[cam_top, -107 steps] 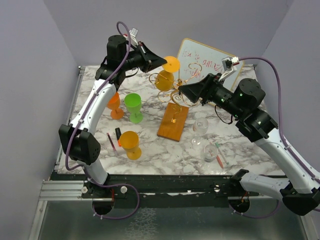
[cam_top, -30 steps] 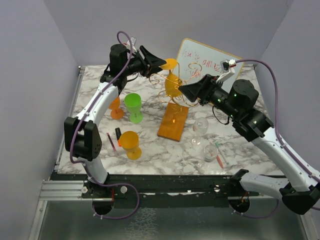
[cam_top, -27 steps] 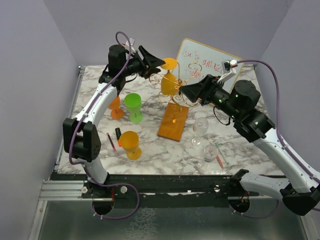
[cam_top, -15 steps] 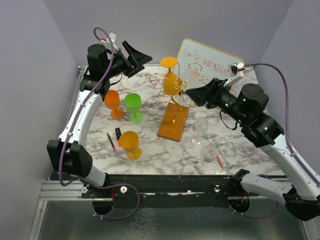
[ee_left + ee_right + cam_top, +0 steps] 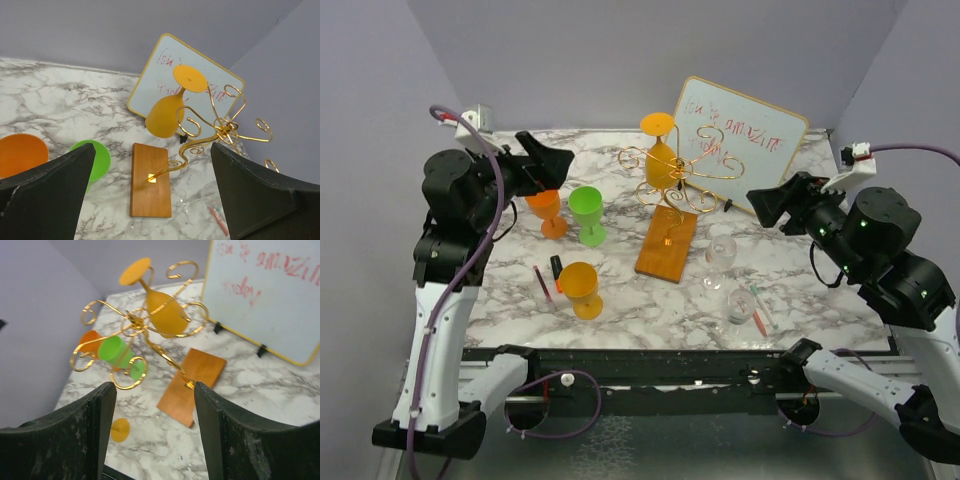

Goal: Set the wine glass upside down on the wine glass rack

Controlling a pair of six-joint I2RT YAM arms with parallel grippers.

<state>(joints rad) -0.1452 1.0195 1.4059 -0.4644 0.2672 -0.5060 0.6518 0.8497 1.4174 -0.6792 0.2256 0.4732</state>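
Because neither arm carries anything, the left gripper [image 5: 558, 168] hangs with its jaws spread wide and empty above the table's left side. Its dark fingers [image 5: 50, 190] frame the scene in the left wrist view without touching it. The right gripper [image 5: 760, 205] is likewise parted and empty, well apart from the stand on the opposite side, so both arms leave the stand free of any contact.

Between them stands the wine glass rack [image 5: 682, 190], its gold scroll arms branching from a central post fixed to a wooden base [image 5: 665, 245], which gives it footing on the marble table [image 5: 620, 310]. The yellow-orange wine glass [image 5: 660, 165] hangs from one scroll arm, foot uppermost and bowl downward. The stem passes through the curl so that the wider foot cannot drop through. The bowl leans slightly off vertical. Whether the foot sits squarely on the wire is hard to settle from these angles.

Judged from this arrangement, the placement looks done. Beyond the rack, a whiteboard [image 5: 745, 140] leans at the rear, and a green glass [image 5: 587, 212] and an orange glass [image 5: 548, 208] stand upright to its left.
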